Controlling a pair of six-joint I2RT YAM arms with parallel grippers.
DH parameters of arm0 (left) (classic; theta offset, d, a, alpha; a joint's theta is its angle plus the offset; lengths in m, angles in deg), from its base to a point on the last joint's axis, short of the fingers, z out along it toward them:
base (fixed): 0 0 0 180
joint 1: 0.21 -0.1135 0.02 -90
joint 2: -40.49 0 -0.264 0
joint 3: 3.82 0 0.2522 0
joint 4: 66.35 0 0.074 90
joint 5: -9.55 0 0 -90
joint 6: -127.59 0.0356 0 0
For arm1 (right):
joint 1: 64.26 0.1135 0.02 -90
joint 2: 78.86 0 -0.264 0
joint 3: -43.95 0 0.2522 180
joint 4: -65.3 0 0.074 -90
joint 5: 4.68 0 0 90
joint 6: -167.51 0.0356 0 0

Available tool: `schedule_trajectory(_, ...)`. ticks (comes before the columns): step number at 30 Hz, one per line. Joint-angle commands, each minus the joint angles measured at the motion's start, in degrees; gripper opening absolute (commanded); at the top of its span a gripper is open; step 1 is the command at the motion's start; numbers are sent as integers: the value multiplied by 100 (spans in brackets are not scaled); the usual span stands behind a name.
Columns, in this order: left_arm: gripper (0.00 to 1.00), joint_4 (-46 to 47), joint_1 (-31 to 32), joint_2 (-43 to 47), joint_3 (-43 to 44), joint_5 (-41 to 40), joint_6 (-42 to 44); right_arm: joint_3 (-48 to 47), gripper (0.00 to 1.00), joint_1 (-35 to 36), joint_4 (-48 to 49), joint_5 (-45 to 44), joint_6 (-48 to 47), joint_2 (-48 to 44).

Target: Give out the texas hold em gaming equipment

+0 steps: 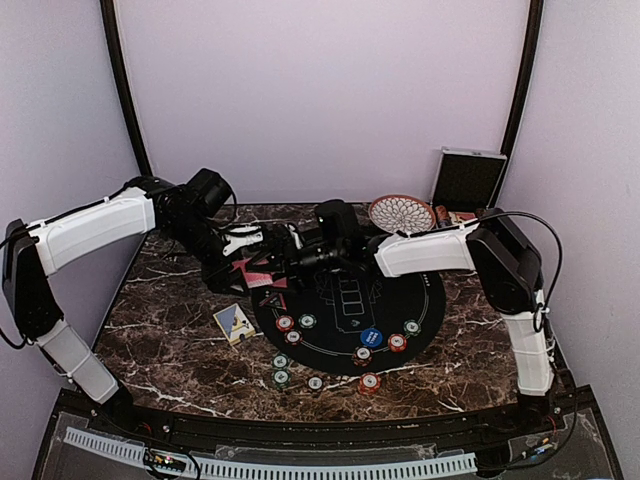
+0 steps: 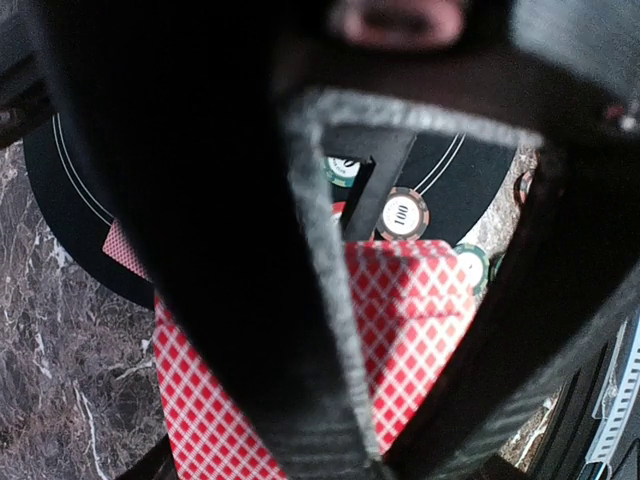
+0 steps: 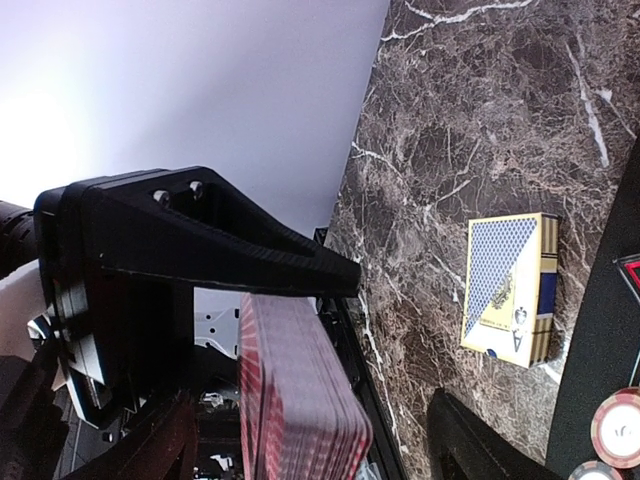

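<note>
**Deck gripped over the mat**

Round red, green and white poker chips [image 1: 369, 381] lie nearest, by the round black felt mat [image 1: 430, 300]. Above its edge the left gripper [image 1: 255, 270] clamps the pink-red-backed card deck [image 2: 410, 330]. The right gripper [image 3: 395, 340] holds its fingers [image 3: 220, 240] wide around it (contact unclear).

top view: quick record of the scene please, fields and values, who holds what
left end effector: shut on deck
right end effector: open around deck
mat: black, round, holds red and green chips, blue button
loose chips: four on table by mat's near edge
card box: flat on table, left of mat
bowl: behind mat
</note>
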Motion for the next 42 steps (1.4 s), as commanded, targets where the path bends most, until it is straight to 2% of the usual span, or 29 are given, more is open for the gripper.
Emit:
schedule_trajectory(1, 0, -102, -4, 23, 260, 172, -13, -399, 79, 87, -38, 126, 40, 215)
schedule_trajectory(9, 0, -105, 17, 58, 270, 173, -5, -684, 78, 69, -466, 110, -20, 478)
schedule_trajectory(19, 0, -101, 18, 139, 253, 138, 2, 5, 73, -196, -504, -40, -118, 138)
schedule_trajectory(26, 0, -88, 20, 147, 252, 132, 0, 158, 69, -267, -697, -43, -327, -89)
schedule_trajectory(33, 0, -58, 22, 147, 173, 77, 8, 331, 57, -286, -391, 28, -149, -436)
schedule_trajectory(42, 0, -23, 22, 138, 133, 70, 4, 498, 48, -294, -231, 125, -19, -774)
